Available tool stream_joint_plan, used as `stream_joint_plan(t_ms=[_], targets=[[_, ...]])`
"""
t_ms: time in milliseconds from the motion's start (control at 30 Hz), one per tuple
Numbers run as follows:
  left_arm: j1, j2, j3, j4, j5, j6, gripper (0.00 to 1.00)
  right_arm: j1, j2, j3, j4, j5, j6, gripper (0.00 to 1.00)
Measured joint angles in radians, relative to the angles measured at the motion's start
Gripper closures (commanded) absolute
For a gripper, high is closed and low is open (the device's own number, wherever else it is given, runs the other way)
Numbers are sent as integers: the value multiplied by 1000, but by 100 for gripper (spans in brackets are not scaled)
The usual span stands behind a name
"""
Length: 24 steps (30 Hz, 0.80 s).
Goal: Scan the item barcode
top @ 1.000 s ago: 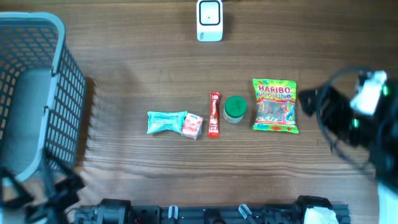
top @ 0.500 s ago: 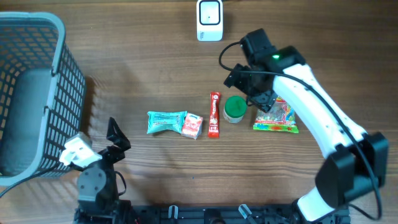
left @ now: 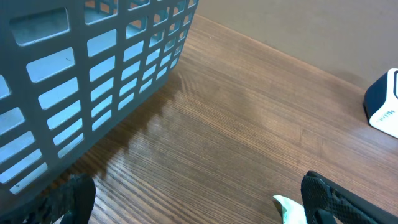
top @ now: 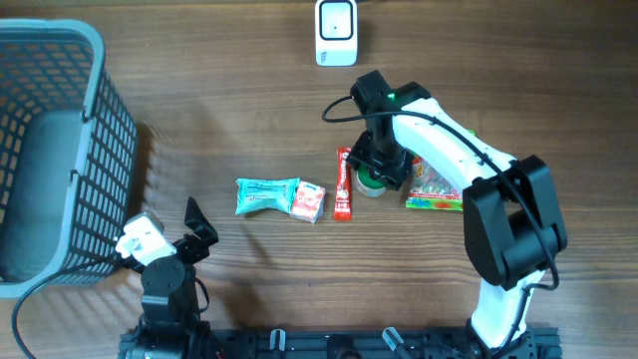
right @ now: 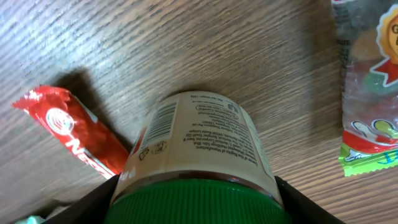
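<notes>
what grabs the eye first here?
The right pincer straddling the green-lidded jar mid-table, with the jar's barcode label filling the right wrist view. Next, the big grey basket at the table's left edge. A red stick lies just left of the jar.
</notes>
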Motion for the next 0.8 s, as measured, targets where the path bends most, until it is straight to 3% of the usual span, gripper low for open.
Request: stream_joint_plan(t_ms=[67, 167, 200, 233, 267, 300, 367, 467, 567, 667, 800], targets=[[0, 1, 0, 0, 0, 0, 0, 0, 0, 6, -11, 0, -143, 36], [0, 1, 0, 0, 0, 0, 0, 0, 0, 40, -32, 0, -492, 36], [0, 1, 0, 0, 0, 0, 0, 0, 0, 42, -35, 0, -614, 32], [0, 1, 0, 0, 0, 0, 0, 0, 0, 44, -39, 1, -687, 21], [0, 1, 0, 0, 0, 0, 0, 0, 0, 47, -39, 5, -737, 6], [0, 1, 0, 0, 0, 0, 0, 0, 0, 55, -40, 21, -803, 0], [0, 1, 0, 0, 0, 0, 0, 0, 1, 97, -127, 65, -899, 0], [0, 3, 0, 0, 0, 0, 0, 0, 10, 284, -336, 84, -915, 0], [0, 4, -1, 0, 0, 0, 0, 0, 8, 475, -433, 74, -767, 0], [0, 4, -1, 0, 0, 0, 0, 0, 6, 513, -435, 14, -475, 0], [0, 4, -1, 0, 0, 0, 0, 0, 6, 471, -470, -16, 200, 0]])
